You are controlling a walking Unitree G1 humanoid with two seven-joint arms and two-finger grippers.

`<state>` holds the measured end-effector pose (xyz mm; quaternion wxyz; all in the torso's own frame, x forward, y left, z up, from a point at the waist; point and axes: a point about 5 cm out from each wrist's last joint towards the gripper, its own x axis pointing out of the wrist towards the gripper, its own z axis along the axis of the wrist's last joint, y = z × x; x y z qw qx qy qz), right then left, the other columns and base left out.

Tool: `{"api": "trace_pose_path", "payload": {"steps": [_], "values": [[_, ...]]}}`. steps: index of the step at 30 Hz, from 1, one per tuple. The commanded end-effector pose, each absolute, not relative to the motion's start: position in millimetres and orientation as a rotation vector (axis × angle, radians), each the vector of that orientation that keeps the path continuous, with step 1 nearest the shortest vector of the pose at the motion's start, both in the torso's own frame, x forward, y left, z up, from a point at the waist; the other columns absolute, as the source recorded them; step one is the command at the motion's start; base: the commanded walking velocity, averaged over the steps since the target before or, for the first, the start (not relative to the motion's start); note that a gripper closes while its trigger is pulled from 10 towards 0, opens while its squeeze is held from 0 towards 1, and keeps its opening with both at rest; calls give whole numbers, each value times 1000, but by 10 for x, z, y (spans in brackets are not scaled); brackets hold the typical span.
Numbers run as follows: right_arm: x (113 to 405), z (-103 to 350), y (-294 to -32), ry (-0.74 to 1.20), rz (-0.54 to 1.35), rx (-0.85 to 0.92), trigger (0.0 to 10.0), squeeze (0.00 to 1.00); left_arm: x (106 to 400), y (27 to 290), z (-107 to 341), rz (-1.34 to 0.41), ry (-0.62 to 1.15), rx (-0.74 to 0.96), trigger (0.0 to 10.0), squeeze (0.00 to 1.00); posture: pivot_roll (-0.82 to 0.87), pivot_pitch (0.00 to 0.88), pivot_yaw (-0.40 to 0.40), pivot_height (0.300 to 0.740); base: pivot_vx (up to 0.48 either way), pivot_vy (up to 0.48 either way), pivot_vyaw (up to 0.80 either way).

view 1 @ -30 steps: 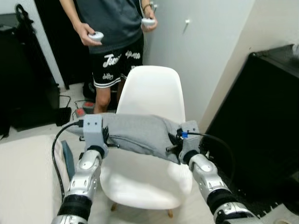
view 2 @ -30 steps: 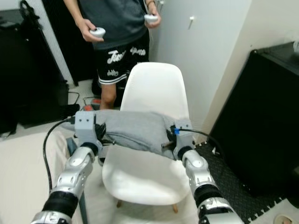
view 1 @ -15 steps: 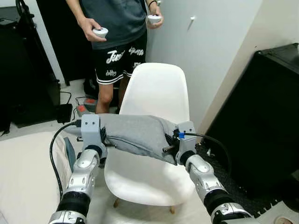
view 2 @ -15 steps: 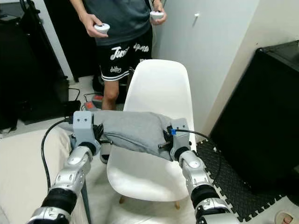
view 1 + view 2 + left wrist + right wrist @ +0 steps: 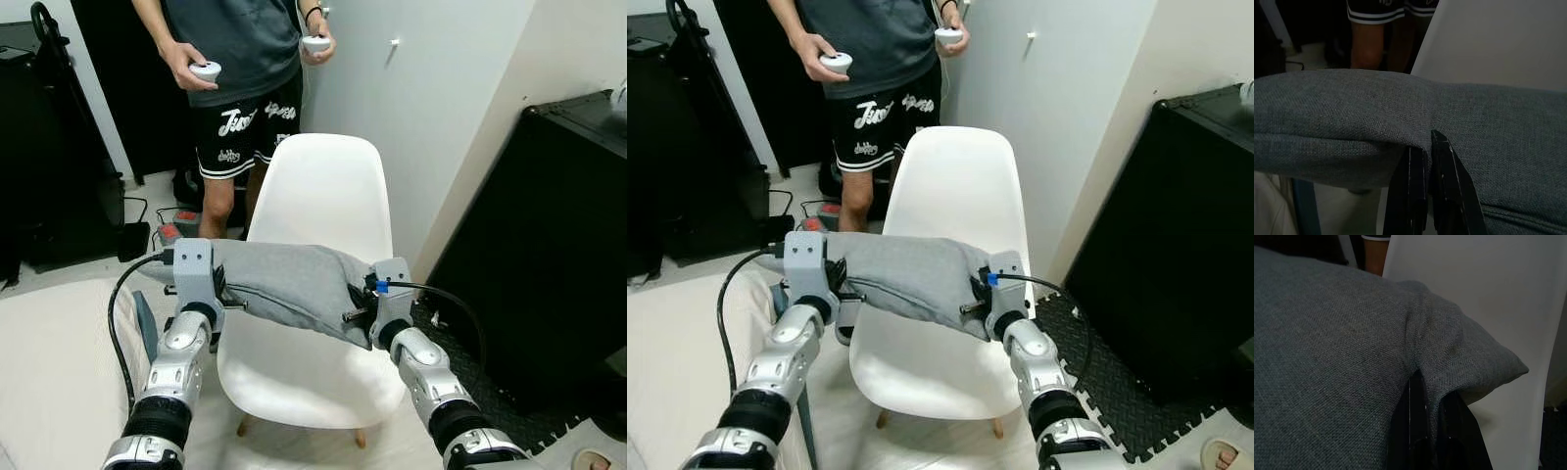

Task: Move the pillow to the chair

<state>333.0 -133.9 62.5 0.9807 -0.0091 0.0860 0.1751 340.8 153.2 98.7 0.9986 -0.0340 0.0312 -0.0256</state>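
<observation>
grey pillow pinched at both ends by left gripper and right gripper above white chair; could slide off seat if released unevenly.

Head eyes down on chair; wrist views close against shared pillow.

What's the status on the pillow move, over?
Left gripper and right gripper both pinched on the grey pillow. Pillow held in the air over the white chair seat. Person standing behind the chair.
</observation>
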Motion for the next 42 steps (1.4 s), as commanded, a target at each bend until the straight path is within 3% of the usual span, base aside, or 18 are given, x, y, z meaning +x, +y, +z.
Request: {"api": "trace_pose_path", "payload": {"steps": [1, 7, 42], "values": [[3345, 674, -1315, 153, 369, -27, 10000, 0, 3448, 1468, 1060, -83, 24, -54, 10000, 0, -37, 84, -2, 665, 0, 0, 0], [3338, 670, -1325, 154, 371, -31, 10000, 0, 3467, 1445, 1066, -90, 23, -55, 10000, 0, -45, 78, -2, 635, 0, 0, 0], [3387, 739, -1528, 143, 308, -49, 10000, 0, 3634, 1294, 1139, -164, 40, 18, 10000, 0, -74, 132, 32, 611, 0, 0, 0]]}}
